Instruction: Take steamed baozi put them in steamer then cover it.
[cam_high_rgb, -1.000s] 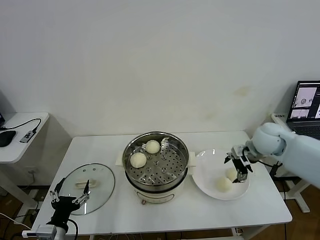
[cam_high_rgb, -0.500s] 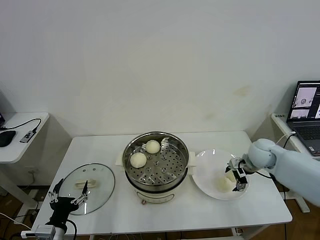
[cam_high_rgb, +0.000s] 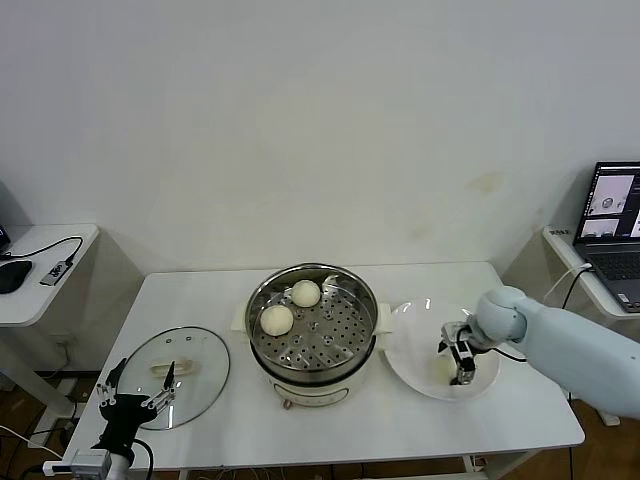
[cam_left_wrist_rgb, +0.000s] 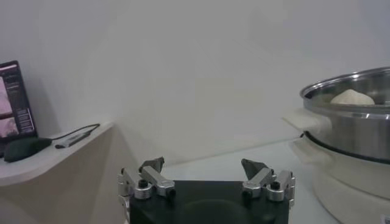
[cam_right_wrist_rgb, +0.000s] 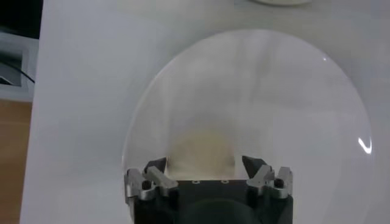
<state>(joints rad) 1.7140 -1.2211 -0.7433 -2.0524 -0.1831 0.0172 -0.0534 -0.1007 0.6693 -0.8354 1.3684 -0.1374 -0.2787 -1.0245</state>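
Observation:
The steel steamer (cam_high_rgb: 312, 335) stands mid-table without its lid, and two baozi (cam_high_rgb: 305, 293) (cam_high_rgb: 276, 319) lie on its perforated tray. To its right is a white plate (cam_high_rgb: 415, 345). My right gripper (cam_high_rgb: 459, 362) is down on the plate, open, its fingers on either side of a cream baozi (cam_right_wrist_rgb: 201, 151) that sits between them with a small gap on one side. The gripper mostly hides that baozi in the head view. My left gripper (cam_high_rgb: 137, 397) waits open at the front left corner, beside the glass lid (cam_high_rgb: 178, 368). Its wrist view shows the steamer (cam_left_wrist_rgb: 353, 125).
The glass lid lies flat on the table left of the steamer. A laptop (cam_high_rgb: 612, 215) stands on a desk at far right. A side table (cam_high_rgb: 45, 270) with a mouse and cable is at far left. The table's front edge runs close below the plate.
My right gripper has come down and to the left onto the plate and now straddles a baozi, its fingers narrower than before. The left arm has not moved.

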